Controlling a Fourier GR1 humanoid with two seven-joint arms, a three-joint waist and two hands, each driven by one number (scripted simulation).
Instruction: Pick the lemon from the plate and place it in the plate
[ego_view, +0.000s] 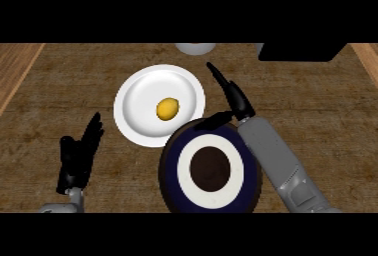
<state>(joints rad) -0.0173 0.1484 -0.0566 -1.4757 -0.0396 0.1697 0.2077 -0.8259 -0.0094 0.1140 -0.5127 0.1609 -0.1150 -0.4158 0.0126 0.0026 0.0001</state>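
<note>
A yellow lemon (168, 108) lies near the middle of a white plate (140, 92) on the wooden counter. Just below and right of it sits a second plate (174, 165) with a dark blue rim, a white ring and a brown centre. My right hand (234, 97) is open, fingers stretched straight up along the white plate's right edge, thumb pointing left over the blue plate's top rim; it touches nothing of the lemon. At the lower left, my left hand (80, 155) rests open with its fingers up.
A grey round object (196, 48) shows at the top edge, partly cut off. A black box (301, 51) sits at the top right. Lighter wooden strips (16, 70) border the counter at left and right.
</note>
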